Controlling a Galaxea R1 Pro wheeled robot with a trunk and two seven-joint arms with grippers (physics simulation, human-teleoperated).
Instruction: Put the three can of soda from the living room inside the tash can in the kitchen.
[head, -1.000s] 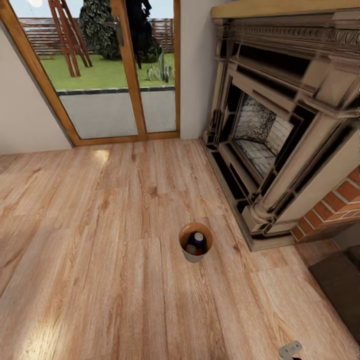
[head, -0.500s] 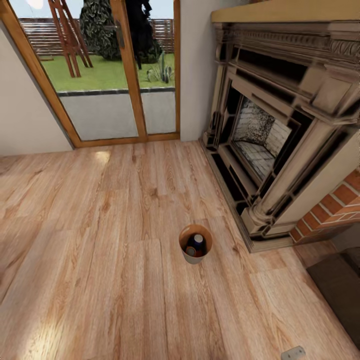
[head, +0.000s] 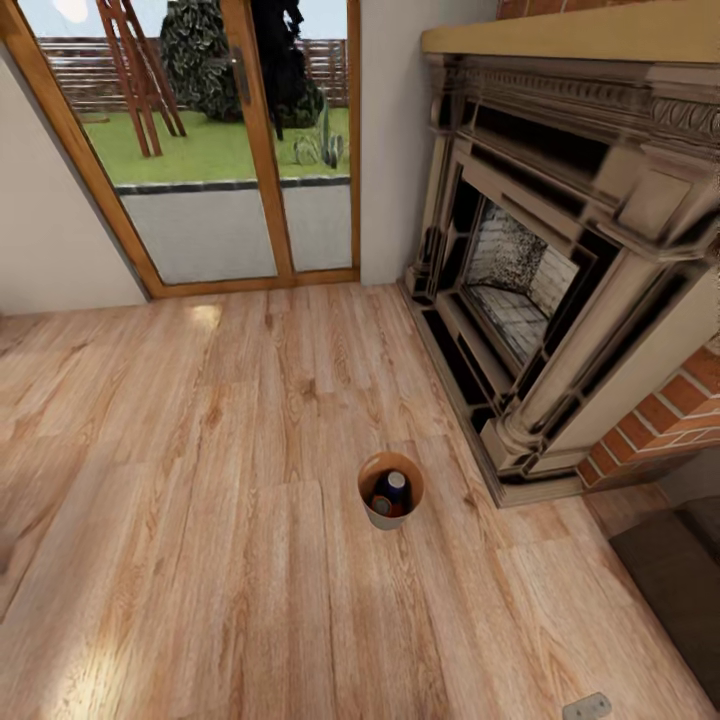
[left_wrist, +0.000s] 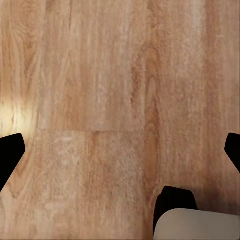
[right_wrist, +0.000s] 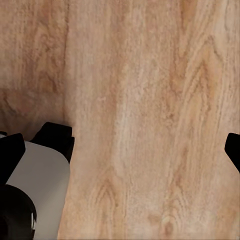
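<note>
- Bin (head: 391, 489): one, small and round, grey outside with a glossy orange-brown inside; it stands upright on the wood floor (head: 200, 560), near the base of the fireplace (head: 560, 270) but apart from it.
- Soda cans: two can be made out inside the bin in the head view. One blue can (head: 396, 487) stands upright with its silver top showing; one orange can (head: 381, 503) sits just beside it, lower in the bin. Whether a third can lies in there I cannot tell.
- Fireplace: one, carved, with a wooden mantel and a pale brick-lined firebox; red brickwork (head: 672, 415) shows at its side.
- Glass doors (head: 215, 140): wood-framed, two panes showing, with lawn and a fence beyond.
- Dark low object (head: 680, 575): one, at the edge of the head view beside the brickwork; too cropped to identify.
- Left tool (left_wrist: 120, 150): two black fingertips (left_wrist: 9, 152) spread wide apart over bare floor, nothing between them.
- Right tool (right_wrist: 120, 150): two black fingertips (right_wrist: 10, 152) likewise spread wide apart over bare floor, holding nothing.
- Robot base: a pale grey rounded part with a black wheel mount shows in each wrist view (left_wrist: 197, 225) (right_wrist: 37, 192).
</note>
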